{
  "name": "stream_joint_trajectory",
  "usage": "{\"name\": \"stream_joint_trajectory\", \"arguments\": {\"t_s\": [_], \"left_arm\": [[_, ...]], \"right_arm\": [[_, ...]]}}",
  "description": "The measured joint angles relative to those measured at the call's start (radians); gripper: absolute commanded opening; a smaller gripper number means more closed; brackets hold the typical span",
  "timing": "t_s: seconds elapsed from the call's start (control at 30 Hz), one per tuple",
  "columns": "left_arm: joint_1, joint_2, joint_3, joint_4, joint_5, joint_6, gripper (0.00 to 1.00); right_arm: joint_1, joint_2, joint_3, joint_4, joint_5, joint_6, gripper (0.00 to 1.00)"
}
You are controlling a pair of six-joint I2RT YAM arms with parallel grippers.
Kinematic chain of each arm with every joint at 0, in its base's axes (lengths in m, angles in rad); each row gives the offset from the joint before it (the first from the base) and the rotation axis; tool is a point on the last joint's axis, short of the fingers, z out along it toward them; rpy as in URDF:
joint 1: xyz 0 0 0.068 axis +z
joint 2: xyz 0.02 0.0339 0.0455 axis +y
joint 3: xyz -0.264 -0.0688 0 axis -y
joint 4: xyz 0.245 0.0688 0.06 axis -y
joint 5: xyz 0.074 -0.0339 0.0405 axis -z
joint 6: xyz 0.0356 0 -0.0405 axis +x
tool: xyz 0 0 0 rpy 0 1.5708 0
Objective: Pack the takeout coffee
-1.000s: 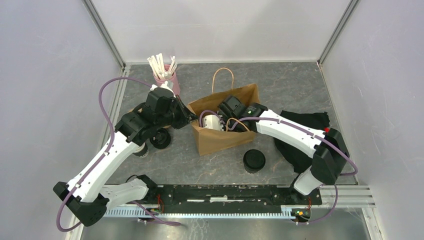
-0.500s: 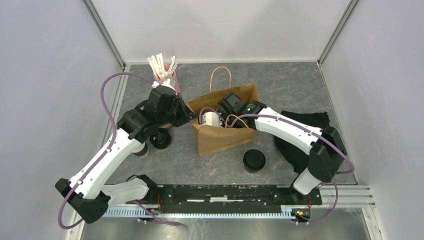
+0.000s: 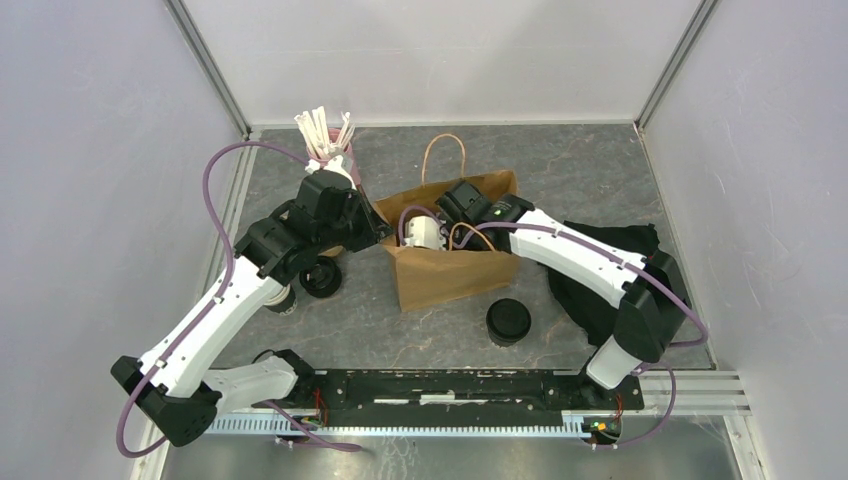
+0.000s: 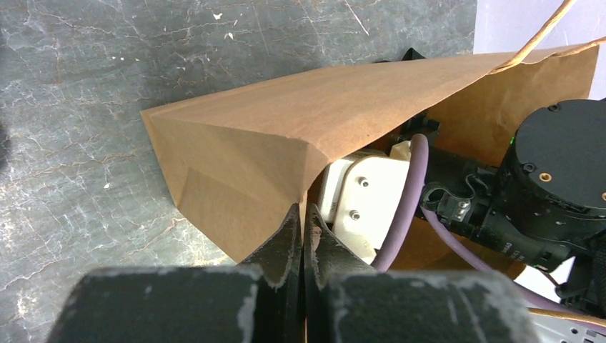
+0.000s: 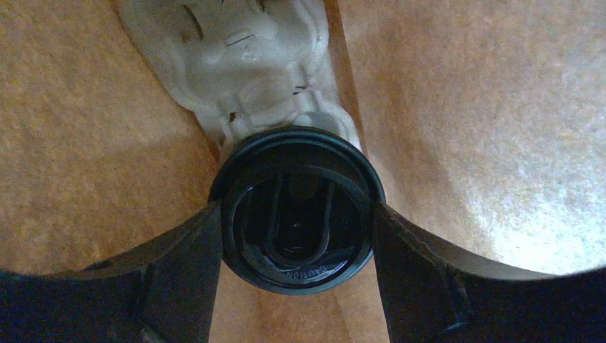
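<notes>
Inside the paper bag (image 3: 450, 275) mid-worktop (image 3: 590, 170), we've got right jaws clamped on a lidded coffee cup (image 5: 296, 211), left jaws pinching the bag rim; near cup (image 3: 508, 321) & left cup (image 3: 320, 277) sit outside, so approx 1/3 done.

soft even light; close wrist views slightly blurred.

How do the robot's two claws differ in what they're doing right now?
The left gripper is shut, pinching the edge of the paper bag from outside; the right gripper reaches inside it. The left's jaws meet; the right's stand wide, clamping a lidded coffee cup. Both work on the same bag.
</notes>
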Motion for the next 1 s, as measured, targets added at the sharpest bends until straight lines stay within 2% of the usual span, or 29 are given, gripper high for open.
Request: {"name": "stream_joint_trajectory", "arguments": {"t_s": [0.3, 0.8, 1.0], "left_arm": [[0.0, 0.005, 0.0, 0.003, 0.003, 0.034, 0.02], [0.0, -0.001, 0.0, 0.007, 0.022, 0.063, 0.02], [0.002, -0.015, 0.0, 0.002, -0.003, 0.064, 0.02]], "right_arm": [[0.005, -0.05, 0.037, -0.077, 0.006, 0.076, 0.97], [0.011, -0.113, 0.199, -0.153, 0.006, 0.2, 0.98], [0.011, -0.131, 0.336, -0.192, 0.021, 0.286, 0.98]]}}
